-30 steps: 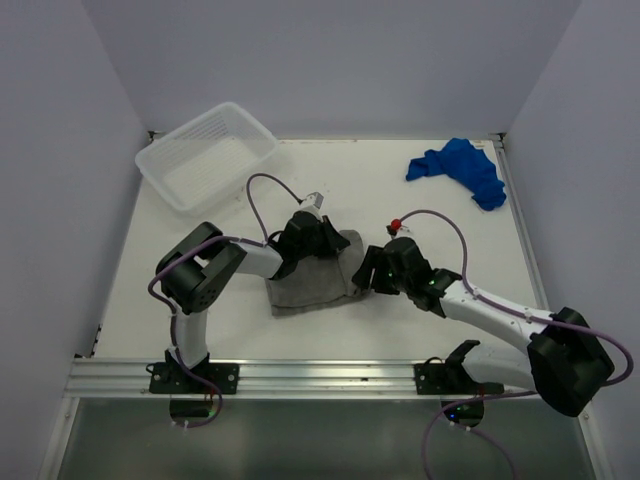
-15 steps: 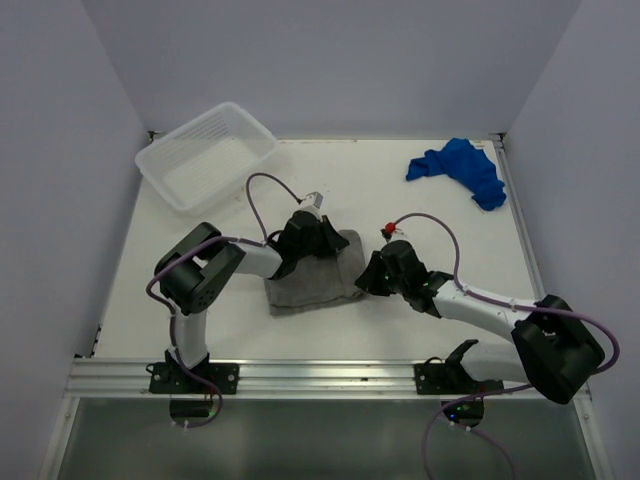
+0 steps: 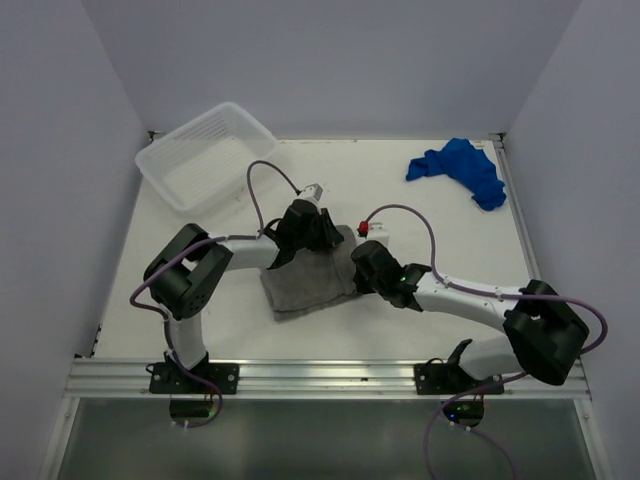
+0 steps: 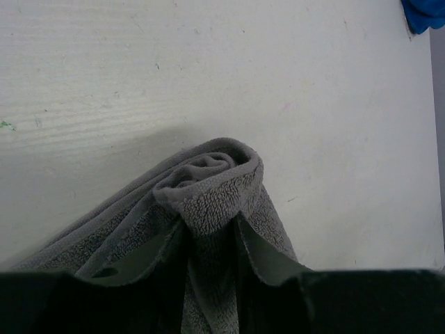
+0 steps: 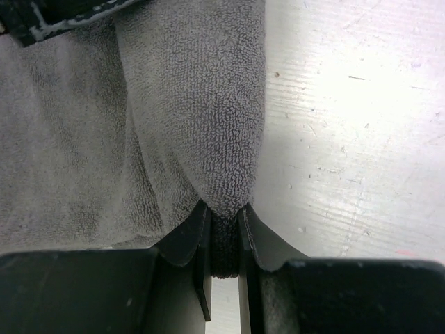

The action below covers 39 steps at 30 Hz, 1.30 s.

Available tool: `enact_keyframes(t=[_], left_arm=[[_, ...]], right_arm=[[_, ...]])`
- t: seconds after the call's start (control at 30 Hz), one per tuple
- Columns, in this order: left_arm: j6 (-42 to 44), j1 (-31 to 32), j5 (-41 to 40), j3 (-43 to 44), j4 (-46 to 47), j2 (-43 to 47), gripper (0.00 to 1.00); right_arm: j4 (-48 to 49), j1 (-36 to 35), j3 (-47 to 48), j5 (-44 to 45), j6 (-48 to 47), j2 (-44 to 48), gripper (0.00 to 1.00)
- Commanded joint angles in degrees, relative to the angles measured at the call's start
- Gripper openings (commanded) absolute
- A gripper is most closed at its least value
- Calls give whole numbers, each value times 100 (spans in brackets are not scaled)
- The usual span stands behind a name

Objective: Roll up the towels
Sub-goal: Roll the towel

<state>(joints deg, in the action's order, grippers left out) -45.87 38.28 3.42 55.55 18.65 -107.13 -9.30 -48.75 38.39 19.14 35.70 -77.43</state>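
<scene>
The grey towel (image 3: 305, 282) lies mid-table with its far and right edge folded over into a roll. My left gripper (image 3: 312, 228) is opening around the far end of that roll; the left wrist view shows the curled grey towel (image 4: 208, 188) between the fingers. My right gripper (image 3: 358, 262) is shut on the towel's right edge; the right wrist view shows a thick fold of the grey towel (image 5: 201, 118) squeezed between the fingers. The blue towel (image 3: 462, 168) lies crumpled at the far right corner, away from both grippers.
A translucent white ribbed basket (image 3: 206, 155) stands at the far left. The table's side walls rise at left and right. A corner of the blue towel shows at the top right of the left wrist view (image 4: 425, 12).
My right gripper has closed on the towel's right edge. My left gripper has shifted slightly farther back with the roll.
</scene>
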Motion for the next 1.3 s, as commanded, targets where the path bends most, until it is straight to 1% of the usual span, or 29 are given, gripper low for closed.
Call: enact_keyframes(t=[0.0, 0.03, 0.07, 0.13, 0.3, 0.47, 0.6, 0.87, 1.07, 1.27], left_arm=[[324, -102, -228, 307, -257, 316, 34], [341, -110, -228, 342, -292, 351, 37], [350, -110, -237, 360, -336, 368, 38], [385, -110, -228, 404, -424, 456, 40], [570, -119, -123, 457, -459, 676, 41], [597, -128, -140, 457, -591, 808, 40], [421, -119, 70, 369, -416, 922, 40], [-115, -111, 686, 211, 173, 791, 38], [-195, -23, 827, -114, 446, 746, 36], [-98, 4, 704, -553, 551, 571, 35]], right_arm=[[-845, -388, 422, 1047, -283, -263, 0], [-915, -442, 476, 1153, -292, -316, 0], [-1029, -512, 520, 1397, -301, -412, 0], [-1126, -661, 634, 1584, -318, -483, 0], [-1205, -899, 722, 1944, -362, -580, 0], [-1635, -1233, 1056, 2541, -503, -870, 0], [-1917, -1584, 1355, 2937, -556, -1213, 0], [-2856, -2199, 2119, 3886, -187, -2178, 0], [-3157, -2455, 2533, 4010, 7, -2645, 0], [-2955, -2472, 2507, 3791, 51, -2567, 0]])
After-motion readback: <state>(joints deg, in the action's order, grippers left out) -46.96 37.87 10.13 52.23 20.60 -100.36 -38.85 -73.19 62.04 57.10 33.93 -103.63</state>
